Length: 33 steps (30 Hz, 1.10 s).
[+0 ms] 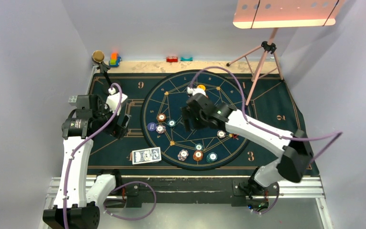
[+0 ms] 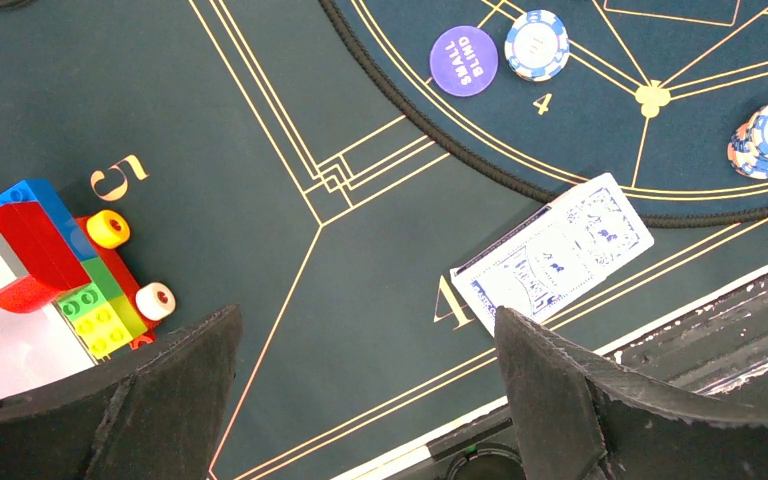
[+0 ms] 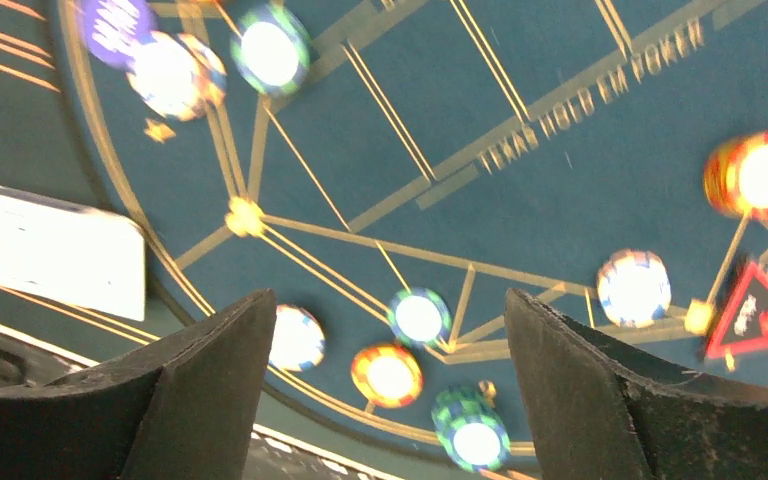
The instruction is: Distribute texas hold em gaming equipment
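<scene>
The right fingers (image 3: 190,400) stand wide and empty over the mat (image 1: 219,90) centre. The left fingers (image 2: 160,400) are likewise wide and empty, at nine o'clock. The cards (image 1: 146,155) lie at seven o'clock and chips (image 1: 198,155) at six. Risk: a hasty descent could scatter neighbouring chips.

Blue-and-white patterned playing cards (image 2: 552,255), a purple button disc (image 2: 463,61), a blue-and-white striped chip (image 2: 537,44), a gold-lined dark-blue mat (image 2: 600,140).

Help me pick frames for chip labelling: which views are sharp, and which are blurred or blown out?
Left wrist: sharp, with legible lettering on the small blind disc and a clear pattern on the card. Right wrist: motion-blurred, the chips smeared with glaring centres, the card washed white. Top external: evenly lit and in focus, though the chips are small.
</scene>
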Each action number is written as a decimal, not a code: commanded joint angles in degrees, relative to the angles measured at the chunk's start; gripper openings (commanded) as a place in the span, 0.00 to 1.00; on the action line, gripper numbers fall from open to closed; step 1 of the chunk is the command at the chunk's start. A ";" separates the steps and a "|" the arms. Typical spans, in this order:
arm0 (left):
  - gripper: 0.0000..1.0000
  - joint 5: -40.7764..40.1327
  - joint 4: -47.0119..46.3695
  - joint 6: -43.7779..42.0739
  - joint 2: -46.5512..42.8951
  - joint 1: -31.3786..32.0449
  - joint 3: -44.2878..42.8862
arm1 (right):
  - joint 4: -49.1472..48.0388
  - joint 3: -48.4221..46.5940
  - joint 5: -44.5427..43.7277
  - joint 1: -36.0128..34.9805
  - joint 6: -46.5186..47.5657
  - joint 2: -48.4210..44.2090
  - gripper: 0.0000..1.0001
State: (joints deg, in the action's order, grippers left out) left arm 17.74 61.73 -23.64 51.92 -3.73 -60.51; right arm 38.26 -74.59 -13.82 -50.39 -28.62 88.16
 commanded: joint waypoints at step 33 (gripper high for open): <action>1.00 0.93 -0.94 -0.42 1.17 -0.24 -1.73 | -2.97 34.34 4.81 -2.42 -14.45 -12.87 0.52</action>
State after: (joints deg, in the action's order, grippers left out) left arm 18.24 61.76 -23.62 53.21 -3.73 -60.53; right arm 36.56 -40.69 -8.12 -52.62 -42.09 75.72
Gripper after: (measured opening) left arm 0.995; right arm 0.551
